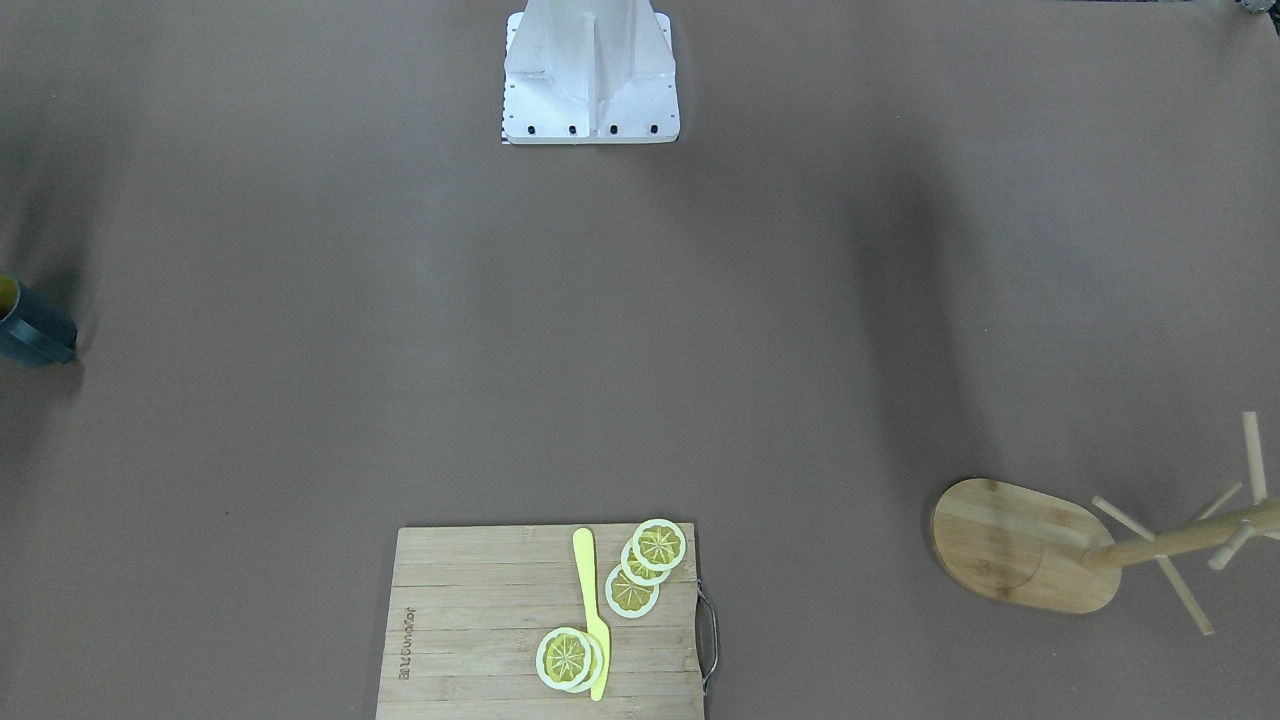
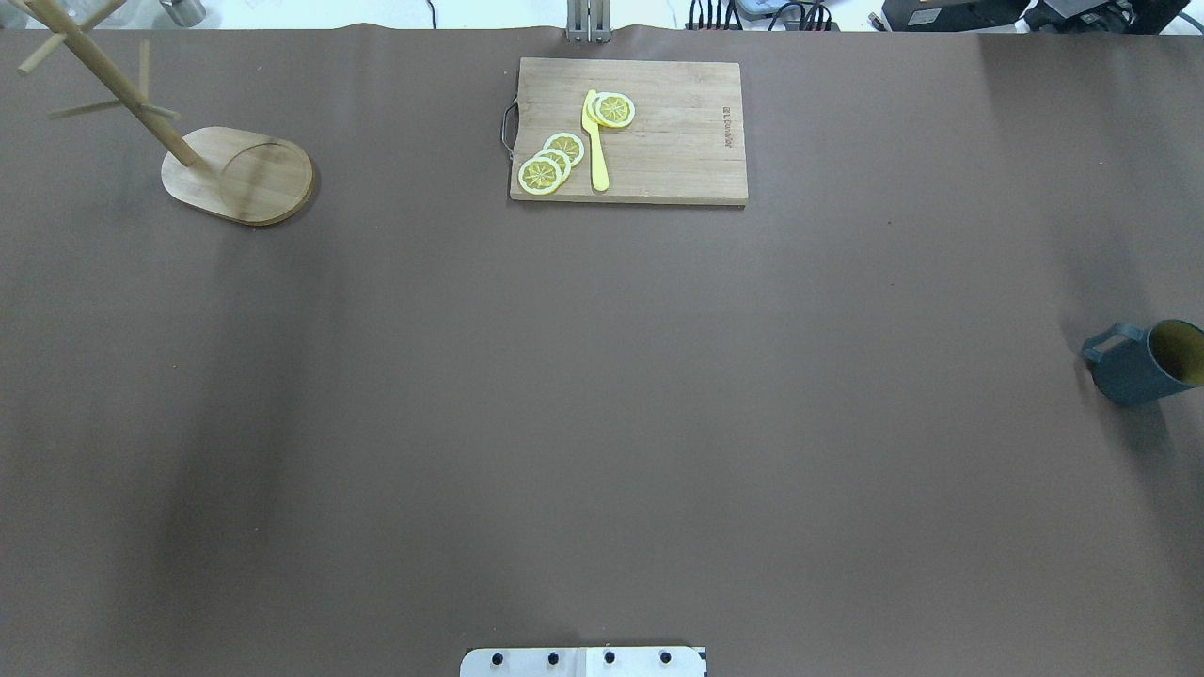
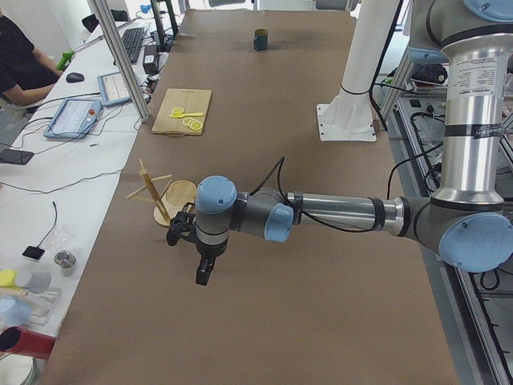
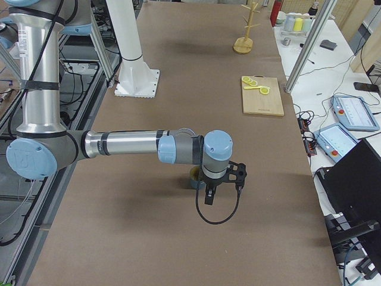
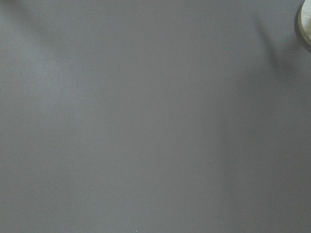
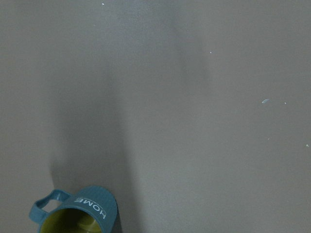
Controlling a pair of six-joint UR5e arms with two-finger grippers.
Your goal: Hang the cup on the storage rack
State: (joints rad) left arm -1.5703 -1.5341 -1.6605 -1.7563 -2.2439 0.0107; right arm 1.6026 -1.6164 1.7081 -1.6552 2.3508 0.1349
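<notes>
The dark slate-blue cup (image 2: 1138, 365) stands upright at the table's far right edge, handle toward the middle; it also shows in the front view (image 1: 32, 328) and the right wrist view (image 6: 77, 213), yellowish inside. The bamboo storage rack (image 2: 240, 176) stands at the far left; its oval base (image 1: 1015, 545) and angled pegs show, and no cup hangs on it. My right gripper (image 4: 208, 195) hovers just in front of the cup (image 4: 194, 176). My left gripper (image 3: 203, 273) hovers next to the rack (image 3: 163, 198). Both grippers show only in side views; I cannot tell whether they are open or shut.
A rectangular cutting board (image 2: 677, 160) with lemon slices (image 2: 550, 160) and a yellow knife (image 2: 595, 141) lies at the far middle. The robot's white base (image 1: 590, 75) is at the near middle. An operator (image 3: 20, 60) sits beside the table.
</notes>
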